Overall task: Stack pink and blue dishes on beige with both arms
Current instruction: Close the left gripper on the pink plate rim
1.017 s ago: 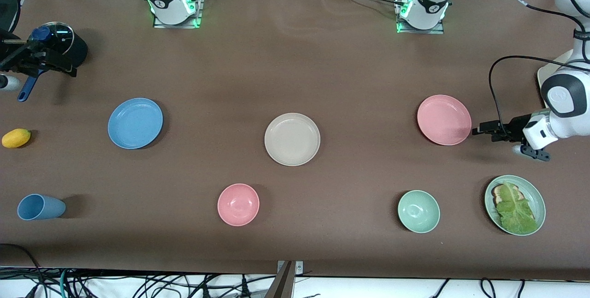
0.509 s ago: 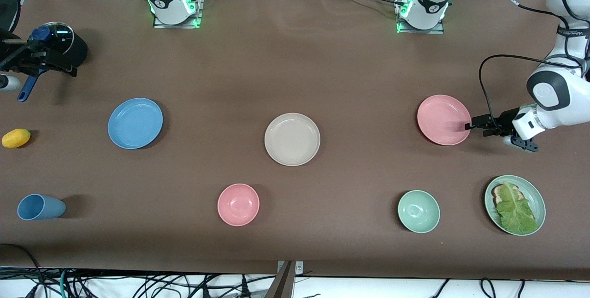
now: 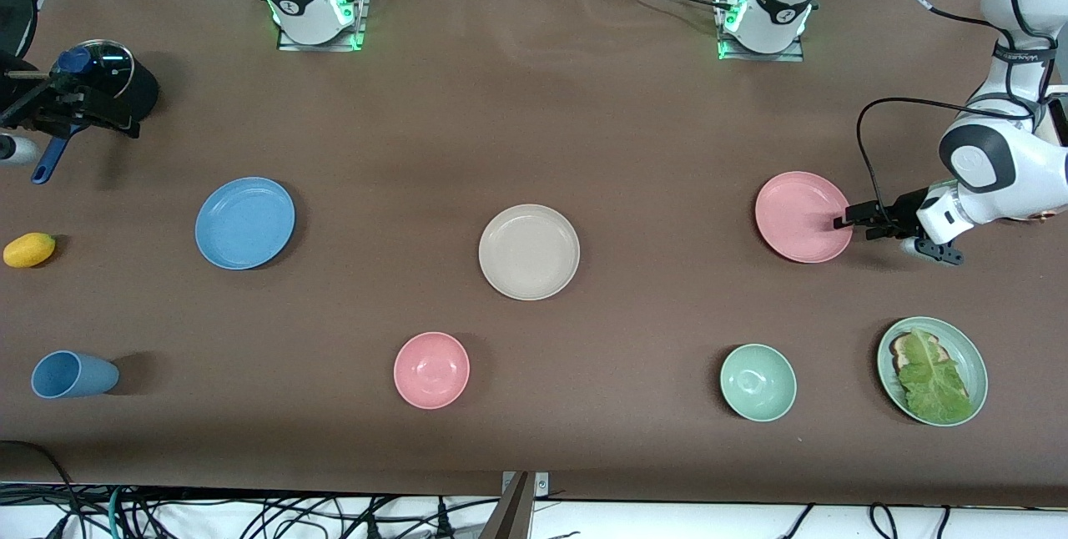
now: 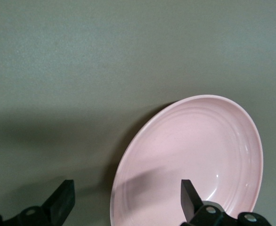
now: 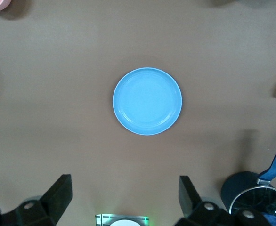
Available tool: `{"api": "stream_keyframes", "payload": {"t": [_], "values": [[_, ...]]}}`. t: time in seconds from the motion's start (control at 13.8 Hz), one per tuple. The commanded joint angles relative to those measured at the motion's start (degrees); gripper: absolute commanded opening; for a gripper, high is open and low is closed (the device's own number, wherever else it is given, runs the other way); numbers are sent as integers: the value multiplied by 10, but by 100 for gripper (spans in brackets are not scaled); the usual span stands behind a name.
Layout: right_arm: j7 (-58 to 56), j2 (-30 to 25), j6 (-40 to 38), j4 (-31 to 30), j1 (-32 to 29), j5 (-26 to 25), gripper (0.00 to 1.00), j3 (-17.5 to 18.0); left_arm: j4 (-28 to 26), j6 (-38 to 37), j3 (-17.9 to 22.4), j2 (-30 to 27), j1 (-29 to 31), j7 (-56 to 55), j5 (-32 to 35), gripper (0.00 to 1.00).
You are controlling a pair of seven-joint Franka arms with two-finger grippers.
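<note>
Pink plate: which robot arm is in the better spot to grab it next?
The left arm. Its left gripper is right at the pink plate, fingers open around the rim. The right gripper hangs near the black pot, at the right arm's end of the table.

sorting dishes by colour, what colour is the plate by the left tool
Pink plate, plain and matte; clearest in the left wrist view.

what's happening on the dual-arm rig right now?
Plate stacking, nothing stacked yet. The left pincer is open at the rim of the pink plate, one finger over the rim, not gripping. The right pincer is open and up over the black pot. The blue plate and beige plate lie untouched.
</note>
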Motion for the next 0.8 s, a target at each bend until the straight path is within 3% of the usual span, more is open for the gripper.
{"api": "stream_keyframes", "payload": {"t": [0.0, 0.22, 0.29, 0.36, 0.44, 0.51, 0.73], "values": [[0, -7, -6, -3, 1, 9, 100, -2, -33, 29, 8, -19, -15, 20, -29, 93], [0, -7, -6, -3, 1, 9, 100, -2, -34, 31, 8, -16, -18, 40, -37, 54], [0, -7, -6, -3, 1, 9, 100, -2, -34, 31, 8, -14, -18, 44, -47, 48], [0, -7, -6, -3, 1, 9, 100, -2, -34, 31, 8, -11, -19, 49, -55, 32], [0, -7, -6, -3, 1, 9, 100, -2, -34, 31, 8, -10, -19, 49, -55, 7], [0, -7, -6, -2, 1, 9, 100, -2, -34, 31, 8, -10, -20, 49, -55, 0], [0, -7, -5, -3, 1, 9, 100, -2, -34, 29, 10, -10, -21, 49, -55, 0]]}}
